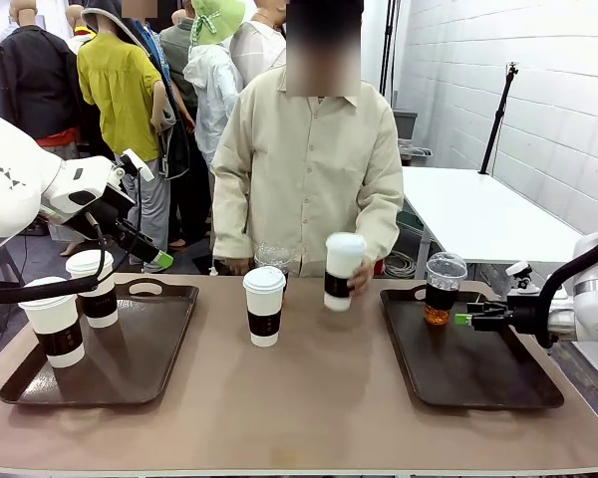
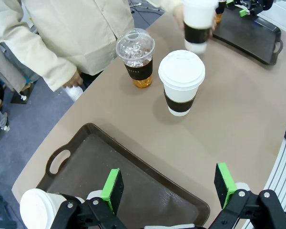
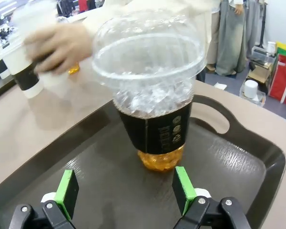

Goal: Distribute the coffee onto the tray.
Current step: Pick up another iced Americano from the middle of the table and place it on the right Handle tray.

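Left tray (image 1: 149,344): two paper cups (image 1: 95,289). Right tray (image 1: 478,373): one iced cup (image 1: 444,289). Three cups (image 1: 264,306) not yet trayed. Left hand (image 2: 169,183), right hand (image 3: 125,188): open, empty.

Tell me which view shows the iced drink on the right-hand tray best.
The right wrist view: the clear dome-lidded cup stands close up, ice, dark sleeve and amber drink plain. The front view shows it small on the tray. The left wrist view gives a far-off sliver at most.

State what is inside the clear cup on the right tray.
The cup holds ice above amber drink; its dark sleeve hides the middle part.
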`<state>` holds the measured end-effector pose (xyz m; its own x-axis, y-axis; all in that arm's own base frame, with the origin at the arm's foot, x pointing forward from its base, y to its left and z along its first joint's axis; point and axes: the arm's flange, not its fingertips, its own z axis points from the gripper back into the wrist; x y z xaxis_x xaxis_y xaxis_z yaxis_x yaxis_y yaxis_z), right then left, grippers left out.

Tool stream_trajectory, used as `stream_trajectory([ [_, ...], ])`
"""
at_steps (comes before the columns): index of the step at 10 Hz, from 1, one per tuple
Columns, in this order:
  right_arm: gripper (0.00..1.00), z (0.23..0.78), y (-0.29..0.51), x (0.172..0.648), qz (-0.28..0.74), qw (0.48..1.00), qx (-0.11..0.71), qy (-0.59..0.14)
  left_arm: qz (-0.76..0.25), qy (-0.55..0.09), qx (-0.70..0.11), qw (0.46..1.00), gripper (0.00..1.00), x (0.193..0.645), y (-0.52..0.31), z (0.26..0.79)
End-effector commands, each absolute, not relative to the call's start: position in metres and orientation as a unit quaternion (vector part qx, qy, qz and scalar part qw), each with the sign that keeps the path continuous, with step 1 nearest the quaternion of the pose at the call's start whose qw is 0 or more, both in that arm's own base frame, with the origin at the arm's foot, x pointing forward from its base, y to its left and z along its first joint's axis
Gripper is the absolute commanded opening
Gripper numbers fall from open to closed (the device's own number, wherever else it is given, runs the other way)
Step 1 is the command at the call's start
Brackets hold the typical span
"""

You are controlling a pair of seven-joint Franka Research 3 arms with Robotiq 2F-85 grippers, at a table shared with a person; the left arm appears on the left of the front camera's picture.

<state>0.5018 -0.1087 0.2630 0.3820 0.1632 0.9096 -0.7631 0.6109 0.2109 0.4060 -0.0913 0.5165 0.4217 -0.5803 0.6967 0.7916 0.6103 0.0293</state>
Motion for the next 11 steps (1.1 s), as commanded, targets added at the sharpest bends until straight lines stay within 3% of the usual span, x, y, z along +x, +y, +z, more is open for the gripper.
stream_trajectory([
  [1, 1.0, 0.269, -0.104, 0.48, 0.312, 0.768, 0.334, -0.449, -0.413, -0.345, -0.163, 0.827, 1.0, 0.407, -0.09, 0.515],
  [7, 1.0, 0.281, -0.065, 0.439, 0.384, 0.734, 0.381, -0.411, -0.413, -0.345, -0.163, 0.827, 1.0, 0.407, -0.09, 0.515],
  [11, 1.0, 0.279, -0.031, 0.438, 0.451, 0.675, 0.403, -0.423, -0.413, -0.345, -0.163, 0.827, 1.0, 0.407, -0.09, 0.515],
])
